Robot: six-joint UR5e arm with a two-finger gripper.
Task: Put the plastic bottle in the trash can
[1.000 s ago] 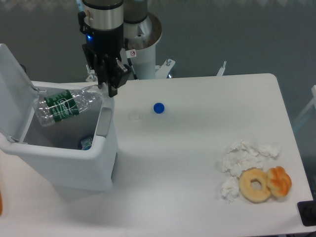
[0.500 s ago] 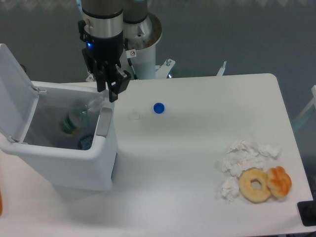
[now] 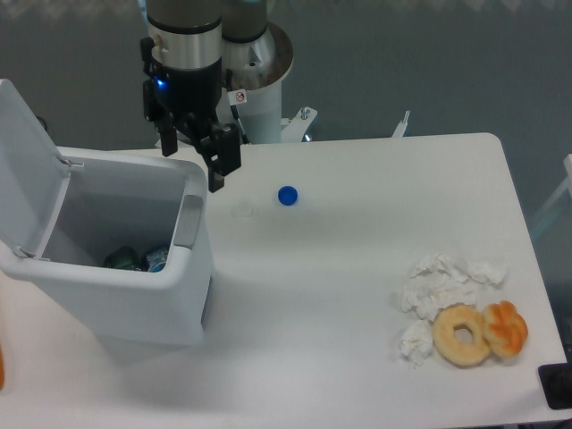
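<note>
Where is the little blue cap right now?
The little blue cap sits on the white table, just right of the gripper and the open trash can, far from the donuts at the table's right side.

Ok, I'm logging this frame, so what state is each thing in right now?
Trash can: lid hinged open, upright.
Plastic bottle: lying at the bottom of the can, mostly hidden.
Tool: open, empty, above the can's back right corner.
Blue cap: loose on the table.
Tissues: crumpled.
Doughnut: whole, lying flat.
</note>
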